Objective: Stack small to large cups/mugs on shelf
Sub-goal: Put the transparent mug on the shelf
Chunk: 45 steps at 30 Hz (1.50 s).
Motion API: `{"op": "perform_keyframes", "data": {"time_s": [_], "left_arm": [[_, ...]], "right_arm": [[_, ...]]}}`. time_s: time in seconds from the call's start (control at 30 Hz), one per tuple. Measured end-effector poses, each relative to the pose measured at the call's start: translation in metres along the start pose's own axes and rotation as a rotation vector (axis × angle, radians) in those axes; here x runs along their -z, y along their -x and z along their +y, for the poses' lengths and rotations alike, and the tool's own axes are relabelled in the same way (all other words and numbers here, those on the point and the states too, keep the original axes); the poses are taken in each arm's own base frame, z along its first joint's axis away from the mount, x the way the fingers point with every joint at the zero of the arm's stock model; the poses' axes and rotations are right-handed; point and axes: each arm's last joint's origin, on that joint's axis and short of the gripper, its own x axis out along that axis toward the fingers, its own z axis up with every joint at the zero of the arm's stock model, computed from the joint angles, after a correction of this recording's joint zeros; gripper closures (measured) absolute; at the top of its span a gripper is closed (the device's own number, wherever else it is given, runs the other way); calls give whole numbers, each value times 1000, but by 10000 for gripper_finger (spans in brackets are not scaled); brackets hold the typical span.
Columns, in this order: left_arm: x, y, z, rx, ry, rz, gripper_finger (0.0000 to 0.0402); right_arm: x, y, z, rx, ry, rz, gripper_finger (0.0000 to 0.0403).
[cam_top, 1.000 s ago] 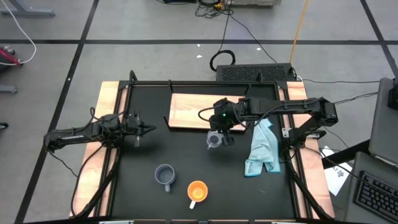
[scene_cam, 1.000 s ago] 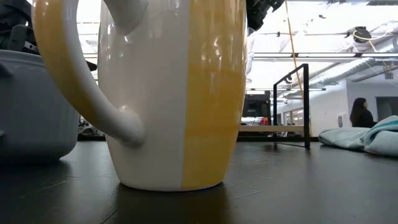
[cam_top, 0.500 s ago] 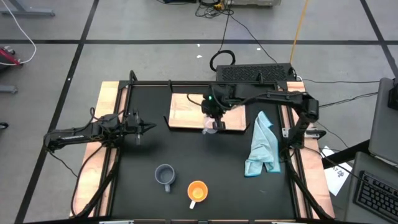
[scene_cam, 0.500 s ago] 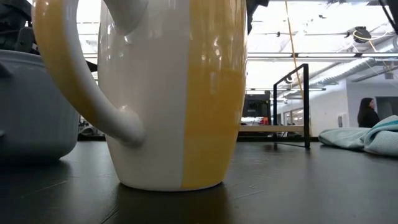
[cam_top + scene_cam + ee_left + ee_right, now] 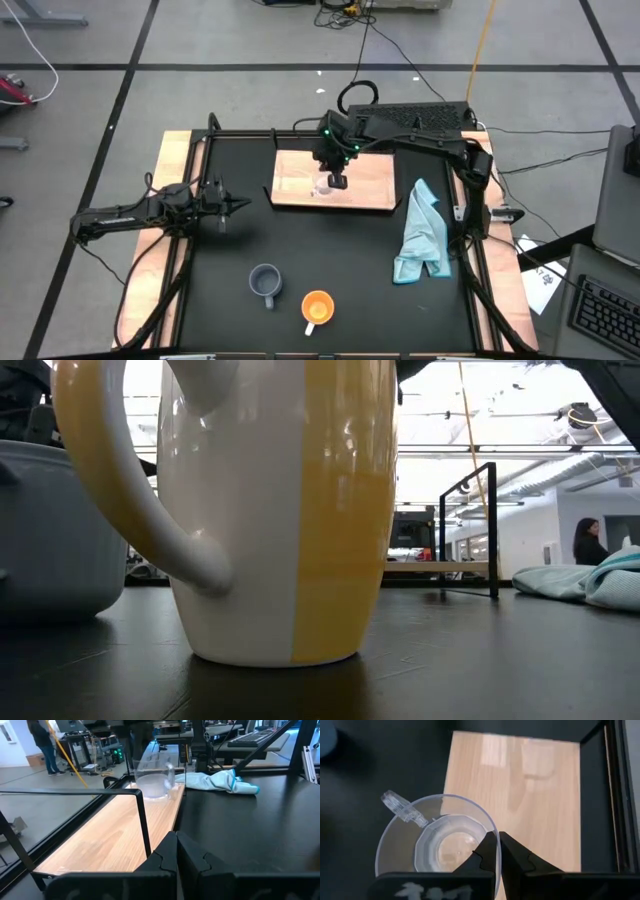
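You get even, bright overhead light; glare streaks the shelf (image 5: 520,795), and the orange mug (image 5: 270,510) looms blurred, backlit by windows.

A crumpled light-blue cloth (image 5: 422,235) lies on the black table (image 5: 330,260) near its right edge. Beyond the far edge, a coiled black cable (image 5: 357,96) rests on the floor. A person (image 5: 588,542) stands in the room behind.

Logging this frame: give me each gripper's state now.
Left gripper: shut, empty, beside the shelf.
Right gripper: shut on the glass cup.
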Motion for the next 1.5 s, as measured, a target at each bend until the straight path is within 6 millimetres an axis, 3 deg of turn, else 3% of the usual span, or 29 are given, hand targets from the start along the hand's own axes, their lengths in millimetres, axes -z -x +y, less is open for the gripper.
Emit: {"op": "perform_keyframes", "data": {"time_s": [0.33,0.9,1.1,1.5], "left_arm": [[0,0,0,-10,-1,0,398],[0,0,1,-25,0,1,398],[0,0,1,-25,1,2,398],[0,0,1,-25,1,3,398]], "right_arm": [[-1,-17,-15,-18,30,-59,403],[4,-19,-9,-37,30,-4,403],[2,-26,-10,82,42,26,403],[-1,-29,-1,29,56,11,403]]}}
